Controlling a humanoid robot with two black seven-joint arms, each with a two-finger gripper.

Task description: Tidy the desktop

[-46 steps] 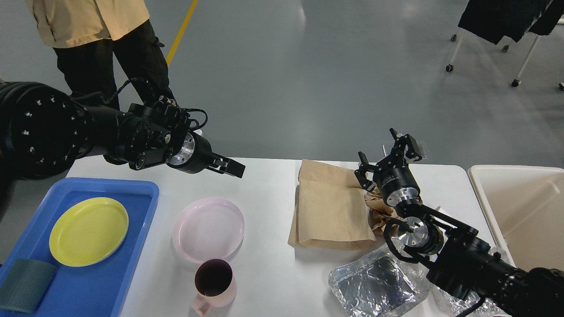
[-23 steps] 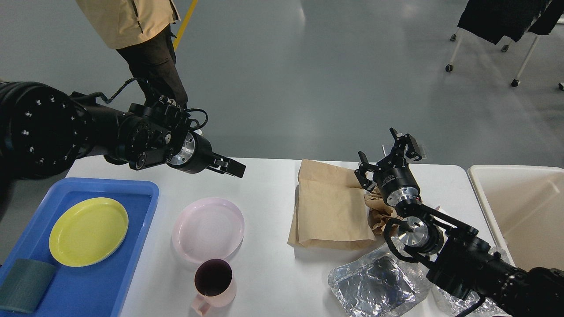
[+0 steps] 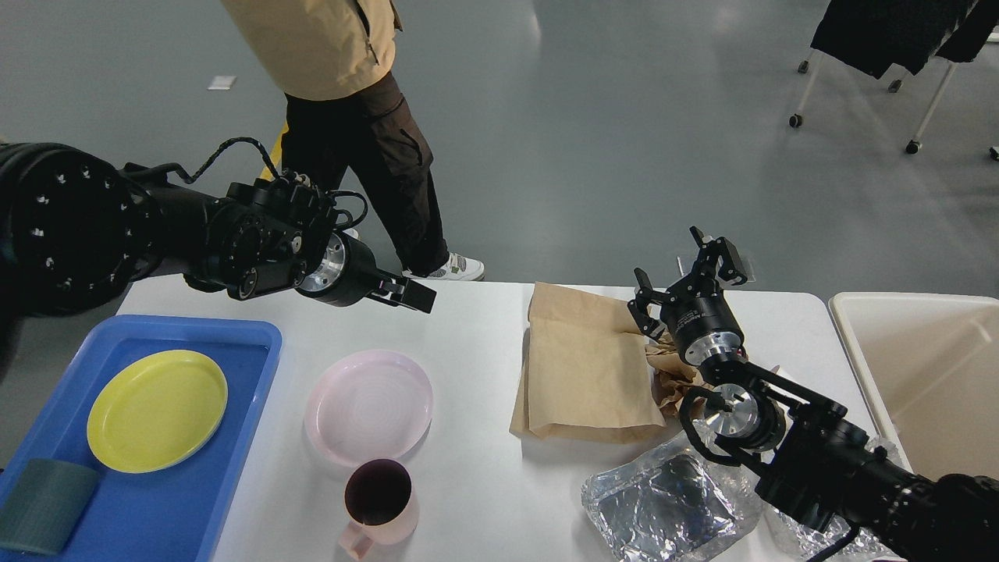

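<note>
Surface point(image 3: 484, 499) fills the lower view. My left gripper point(image 3: 406, 293) hovers above its far edge, jaws nearly closed and empty; I must open them before lowering onto the pink plate point(image 3: 368, 406). My right gripper point(image 3: 691, 273) is spread, empty, over the paper bag point(image 3: 585, 367).

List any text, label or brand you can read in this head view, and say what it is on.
None can be read.
The right pincer has a small pale label on its black wrist body: too small and blurred to read.
The brown paper bag, round pink plate, round yellow plate, pink mug, blue plastic tray and crumpled foil container show no print.
</note>
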